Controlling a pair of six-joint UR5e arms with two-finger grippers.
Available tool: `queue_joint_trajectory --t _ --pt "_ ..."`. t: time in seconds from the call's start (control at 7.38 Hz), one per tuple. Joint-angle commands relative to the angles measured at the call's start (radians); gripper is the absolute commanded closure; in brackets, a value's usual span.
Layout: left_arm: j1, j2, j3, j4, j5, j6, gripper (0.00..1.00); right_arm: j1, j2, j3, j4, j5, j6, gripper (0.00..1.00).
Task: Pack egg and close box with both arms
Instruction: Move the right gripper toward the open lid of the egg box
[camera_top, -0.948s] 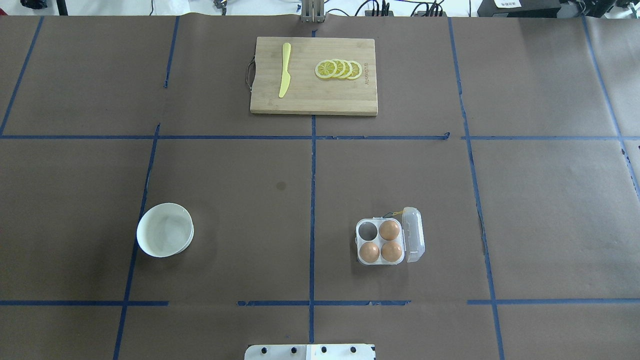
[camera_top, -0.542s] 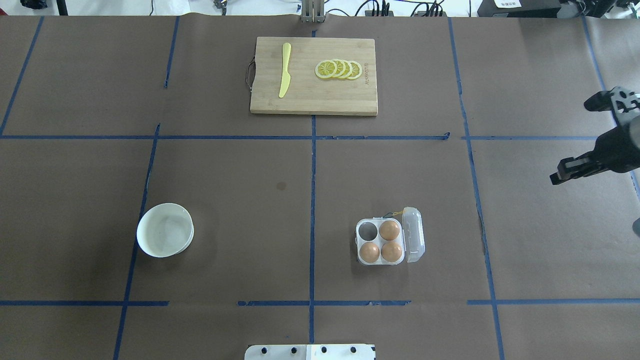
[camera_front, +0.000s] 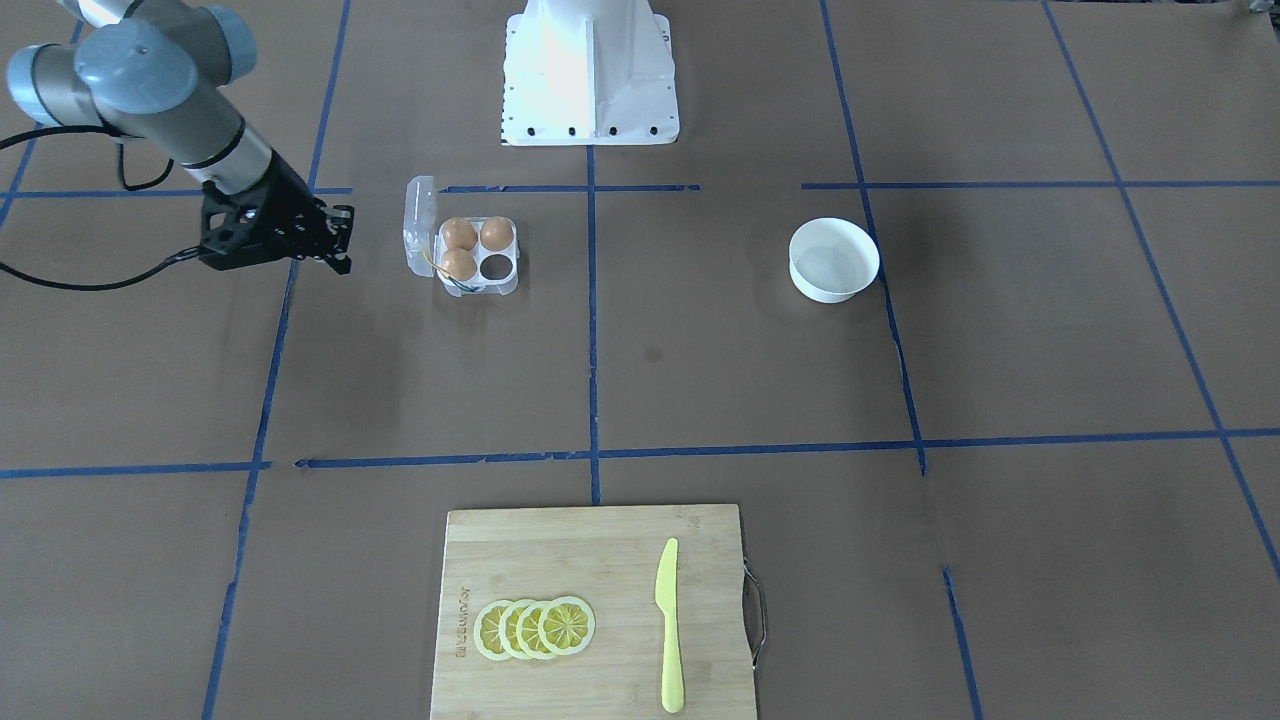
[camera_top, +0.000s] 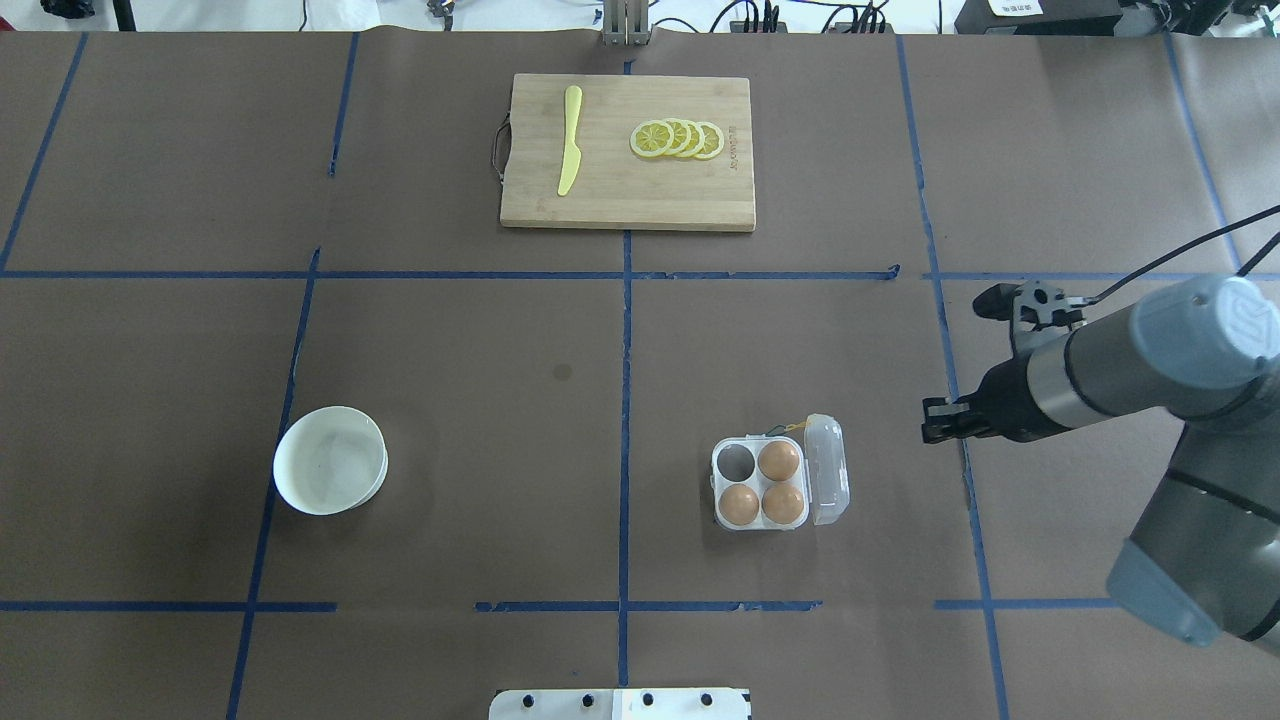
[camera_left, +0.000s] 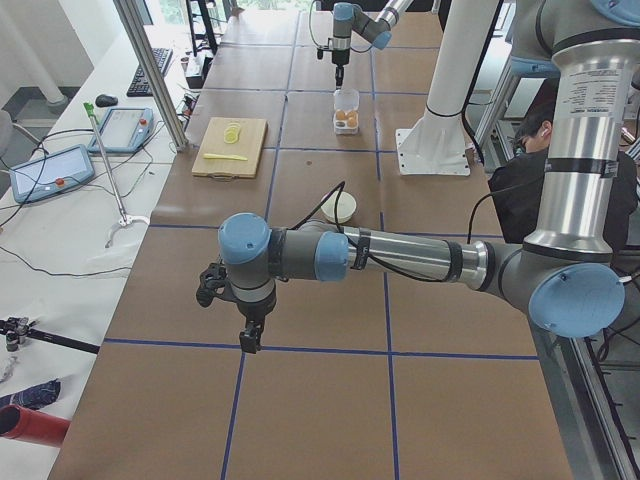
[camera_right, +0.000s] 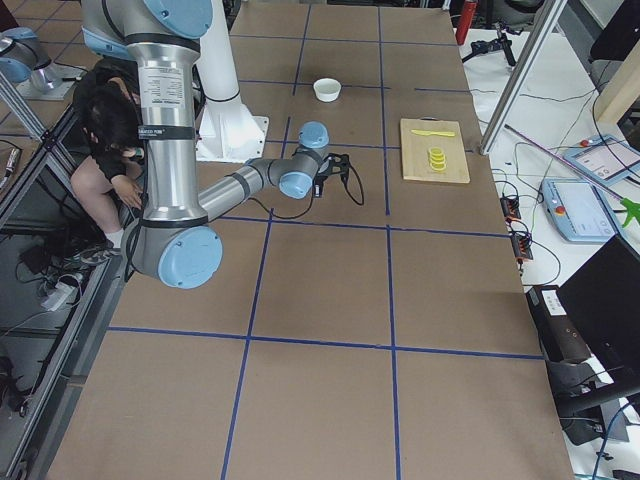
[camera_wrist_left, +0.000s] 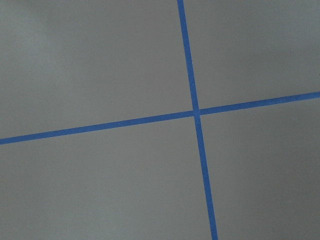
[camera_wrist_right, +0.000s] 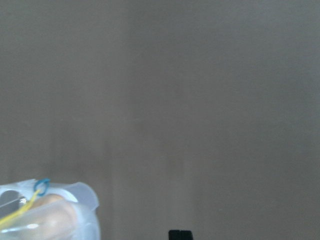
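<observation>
The clear four-cell box sits right of the table's middle with its lid open on its right side. Three orange-brown eggs fill three cells; the far-left cell is empty. The box also shows in the front view. My right gripper is shut and empty, hovering just right of the lid, apart from it; it also shows in the front view. The right wrist view catches the box's corner. My left gripper hangs far off to the left over bare table; I cannot tell whether it is open or shut.
A white round bowl stands at the left. A wooden cutting board with a yellow knife and lemon slices lies at the far middle. The white pedestal base is at the near edge.
My right arm has come in from the right edge and moved left and nearer, up to the box's lid side. The box, eggs and bowl have not moved.
</observation>
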Motion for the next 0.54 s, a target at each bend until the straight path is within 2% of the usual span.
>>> queue_joint_trajectory --t 0.0,0.41 --pt "-0.001 -0.002 -0.005 0.000 0.001 0.000 0.00 -0.058 0.115 0.003 -0.001 -0.029 0.072 1.00" --pt "-0.001 -0.002 -0.005 0.000 -0.001 0.000 0.00 -0.049 0.125 0.017 -0.011 -0.015 0.070 1.00"
